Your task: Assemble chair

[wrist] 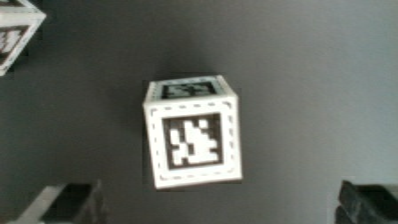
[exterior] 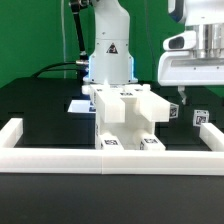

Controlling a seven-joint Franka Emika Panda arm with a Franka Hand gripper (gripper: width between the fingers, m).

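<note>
A robot arm's gripper (exterior: 203, 95) hangs wide open and empty above a small white block (exterior: 199, 117), one of the chair's loose pieces, on a matte black table (exterior: 40, 110). In the wrist view the block (wrist: 192, 130) is a squat plastic post with squared edges, with black-and-white square tags on two visible faces. The dark fingertips (wrist: 68, 203) stand well apart and touch nothing.

Near the middle of the table sits the larger cluster of chair pieces (exterior: 125, 115). These are matte white, blocky slabs and posts packed together, with small tags low on their front faces. The cluster lies to the exterior view's left of the block, close to the front rail.

A long, low white border frame (exterior: 110, 160) of smooth, square-edged bars walls in the work area at the front and on both sides. Inside it are the cluster and the lone block, which lies near the bar on the exterior view's right.

Behind stands the arm's glossy white base (exterior: 108, 50). Another tagged white piece (wrist: 15, 35) shows at the corner of the wrist view, cut off by the edge.
</note>
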